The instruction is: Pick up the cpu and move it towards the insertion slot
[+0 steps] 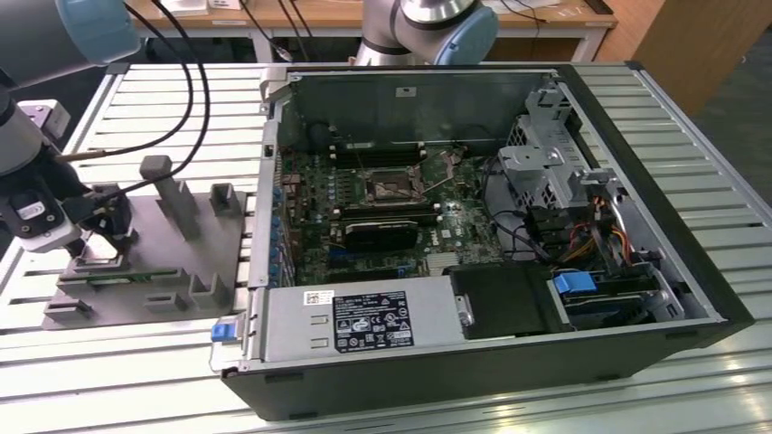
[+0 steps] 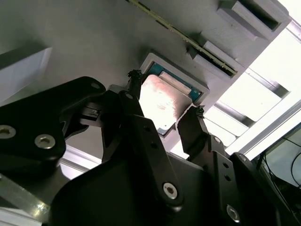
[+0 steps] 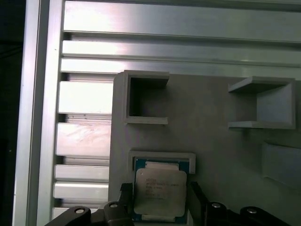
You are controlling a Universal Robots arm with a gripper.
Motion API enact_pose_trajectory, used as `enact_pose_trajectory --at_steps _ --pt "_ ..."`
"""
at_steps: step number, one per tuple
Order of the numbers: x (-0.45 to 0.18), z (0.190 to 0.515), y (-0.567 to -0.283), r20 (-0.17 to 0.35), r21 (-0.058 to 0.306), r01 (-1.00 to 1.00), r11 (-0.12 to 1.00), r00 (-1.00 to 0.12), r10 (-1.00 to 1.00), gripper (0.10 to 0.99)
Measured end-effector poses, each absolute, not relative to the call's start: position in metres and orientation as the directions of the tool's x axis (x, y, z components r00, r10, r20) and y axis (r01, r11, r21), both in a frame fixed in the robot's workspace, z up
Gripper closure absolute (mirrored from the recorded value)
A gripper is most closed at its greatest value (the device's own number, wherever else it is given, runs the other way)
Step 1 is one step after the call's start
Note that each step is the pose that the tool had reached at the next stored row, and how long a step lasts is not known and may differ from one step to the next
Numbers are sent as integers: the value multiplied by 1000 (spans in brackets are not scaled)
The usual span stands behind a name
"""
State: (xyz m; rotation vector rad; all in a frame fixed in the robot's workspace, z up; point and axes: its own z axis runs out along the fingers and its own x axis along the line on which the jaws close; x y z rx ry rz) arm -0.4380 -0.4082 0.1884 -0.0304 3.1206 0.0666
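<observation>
The slatted metal table (image 1: 724, 117) is carrying an open computer case (image 1: 483, 384) lying on its side, which is taking up most of the exterior view's centre and right. Inside the case the motherboard (image 1: 316, 194) is facing upward. On the exterior view's left, just beside the case, a grey fixture plate (image 1: 157, 271) with upright blocks and pockets is resting on the table. The arm is reaching down over the plate's outer end, and its gripper (image 1: 97, 249) is hanging low there, well apart from the case.

The insertion slot (image 1: 389, 185), a dark square socket framed by bright metal, is sitting near the middle of the motherboard and is holding nothing.

The cpu (image 3: 160, 190) is lying in a shallow square recess of the fixture plate, metal top upward. In the second wrist view the black fingers (image 2: 135, 96) are standing on two opposite sides of the chip and appear to be pressing against its edges, so the gripper is judged to be clamped on the cpu.

Progress: the approach and the grasp are looking complete. The chip is not yet rising clear of the recess. The whole carry across to the slot is remaining.
</observation>
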Motion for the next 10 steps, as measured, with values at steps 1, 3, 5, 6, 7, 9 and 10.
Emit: enact_pose_trajectory --at_steps 1,3,5,6,7,9,10 --pt "-438 188 -408 -21 43 -20 999 -1000 -19 498" --pt "-438 188 -408 -21 43 -20 999 -1000 -19 498" --pt "-438 187 -408 -21 43 -20 999 -1000 -19 498" --pt "-438 187 -408 -21 43 -20 999 -1000 -19 498" --pt "-438 187 -408 -21 44 -19 999 -1000 -18 498" --pt "-438 186 -408 -21 44 -18 999 -1000 -18 498" --pt "-438 186 -408 -21 44 -18 999 -1000 -17 498"
